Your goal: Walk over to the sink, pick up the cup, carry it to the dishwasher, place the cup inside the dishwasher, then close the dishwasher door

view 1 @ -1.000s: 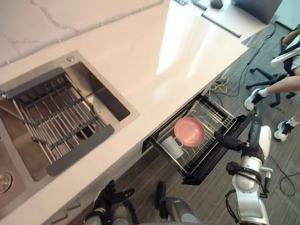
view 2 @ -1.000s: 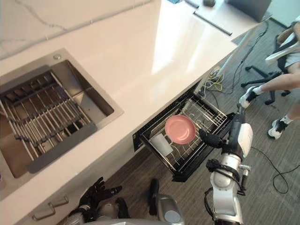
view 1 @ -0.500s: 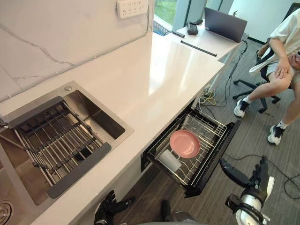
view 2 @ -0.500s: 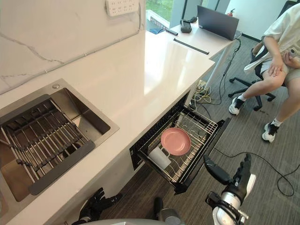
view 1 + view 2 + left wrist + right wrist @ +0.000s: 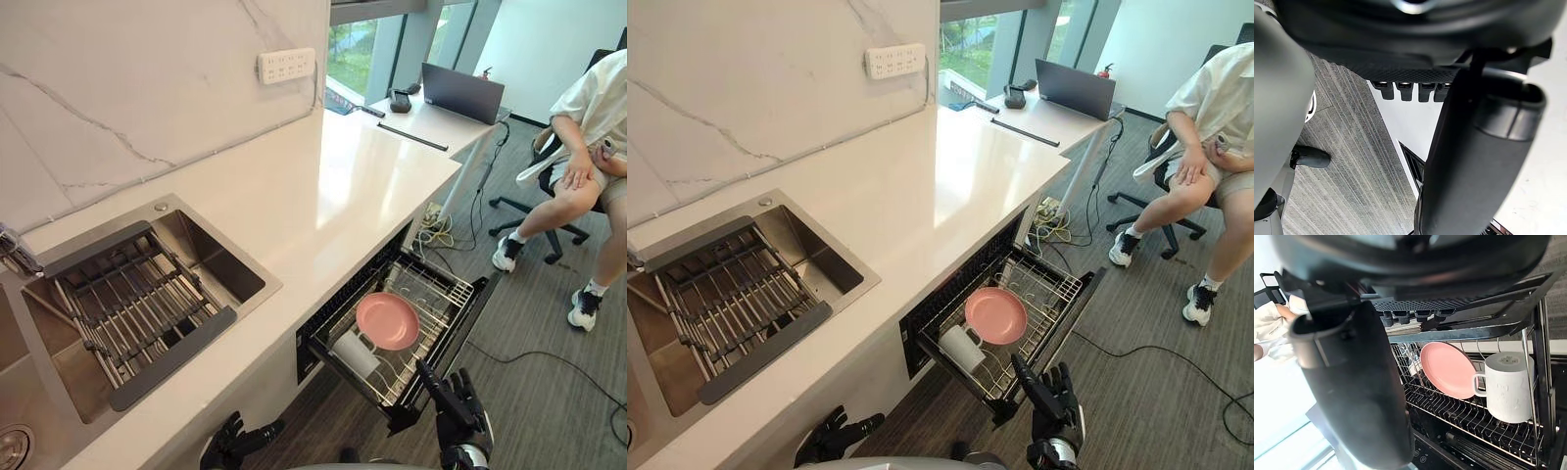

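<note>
Since half a second earlier the head camera had lifted, taking in more wall and room, and the right hand (image 5: 453, 411) had drawn in low from beside the open door to the near front corner of the dishwasher (image 5: 458, 333). Furthest left lay one sink (image 5: 211, 250) with one slatted rack (image 5: 137, 304) laid across its basin. Below the counter (image 5: 323, 196) edge hung the left hand (image 5: 233, 443), its fingers loosely spread and nothing in them. Up on the wall sat one white socket strip (image 5: 286, 65). Right of the sink the dishwasher stood pulled open under the counter, its wire basket holding two things: one white cup (image 5: 960, 349) at the left and one pink plate (image 5: 387, 320) just beside it. The cup lay on its side among the wires, its long axis about level, the end on show looking flat and closed, and its handle turned toward the plate. The right hand hovered just off the drawer's front corner, apart from the cup, fingers straight and fanned upward, grasping nothing. Beyond, one laptop (image 5: 463, 93) rested on a desk, and one person (image 5: 588, 127) sat on a chair at the far right.
</note>
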